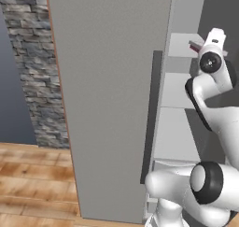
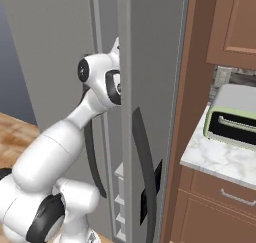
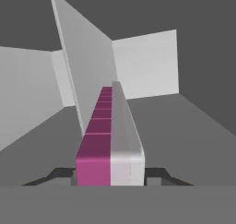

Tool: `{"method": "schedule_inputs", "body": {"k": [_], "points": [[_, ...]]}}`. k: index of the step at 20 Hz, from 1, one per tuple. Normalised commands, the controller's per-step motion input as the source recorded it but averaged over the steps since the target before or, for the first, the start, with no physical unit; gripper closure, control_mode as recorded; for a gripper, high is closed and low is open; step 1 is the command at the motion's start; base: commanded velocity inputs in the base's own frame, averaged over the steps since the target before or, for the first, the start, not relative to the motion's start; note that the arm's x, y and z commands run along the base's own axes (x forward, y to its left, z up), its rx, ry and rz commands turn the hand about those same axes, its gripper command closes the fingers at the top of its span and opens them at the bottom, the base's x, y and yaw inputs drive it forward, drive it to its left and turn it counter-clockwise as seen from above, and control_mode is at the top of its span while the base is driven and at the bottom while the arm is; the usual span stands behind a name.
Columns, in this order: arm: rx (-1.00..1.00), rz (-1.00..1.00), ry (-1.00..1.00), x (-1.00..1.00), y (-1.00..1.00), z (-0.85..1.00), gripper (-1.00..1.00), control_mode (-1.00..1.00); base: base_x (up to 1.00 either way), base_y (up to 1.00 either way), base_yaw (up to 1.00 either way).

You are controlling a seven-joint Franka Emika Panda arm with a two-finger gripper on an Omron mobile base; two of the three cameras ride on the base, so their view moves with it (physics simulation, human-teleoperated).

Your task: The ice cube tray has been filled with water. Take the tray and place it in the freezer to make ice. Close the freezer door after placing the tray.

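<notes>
The ice cube tray is held clamped between the fingers of the gripper, edge-on and reaching ahead into the freezer, close to a white shelf. The freezer door stands open. The tray is best kept level so that no water is spilled, lowered flat onto the shelf, and only then released. No brand, label or writing can be read.
</notes>
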Motion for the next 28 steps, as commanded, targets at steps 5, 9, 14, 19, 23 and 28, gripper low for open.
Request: {"method": "schedule_inputs", "body": {"k": [5,9,14,19,23,28], "points": [[0.0,0.04,0.03,0.44,-0.11,0.0,1.0,-1.0,0.0,0.0,0.0],[0.0,0.02,0.02,0.49,-0.09,0.0,1.0,-1.0,0.0,0.0,0.0],[0.0,0.02,0.03,0.48,-0.12,0.0,1.0,-1.0,0.0,0.0,0.0],[0.0,0.02,0.06,0.45,-0.12,0.0,1.0,-1.0,0.0,0.0,0.0],[0.0,0.01,0.08,0.42,-0.13,0.0,-1.0,-1.0,0.0,0.0,0.0],[0.0,0.01,0.07,0.3,-0.35,0.0,-1.0,-1.0,0.0,0.0,0.0]]}}
